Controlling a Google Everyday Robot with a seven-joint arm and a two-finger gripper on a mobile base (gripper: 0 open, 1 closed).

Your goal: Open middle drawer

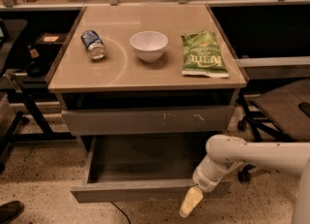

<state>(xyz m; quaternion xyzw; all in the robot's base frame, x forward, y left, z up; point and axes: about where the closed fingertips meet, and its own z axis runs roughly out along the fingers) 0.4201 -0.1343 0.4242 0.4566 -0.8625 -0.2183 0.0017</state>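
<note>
The gripper [190, 202], spread or closed cannot be told, hangs at the right end of the middle drawer [131, 192] front; the drawer stands pulled out directly behind it. Further pulling may overrun the slides.

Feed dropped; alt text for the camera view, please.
The middle drawer stands pulled out, the gripper at the right end of its front. On the cabinet top are a can, a white bowl and a green chip bag.

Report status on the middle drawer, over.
Hand low, at right end of middle drawer front. Drawer pulled out, interior showing. Scratched drawer above shut.
</note>
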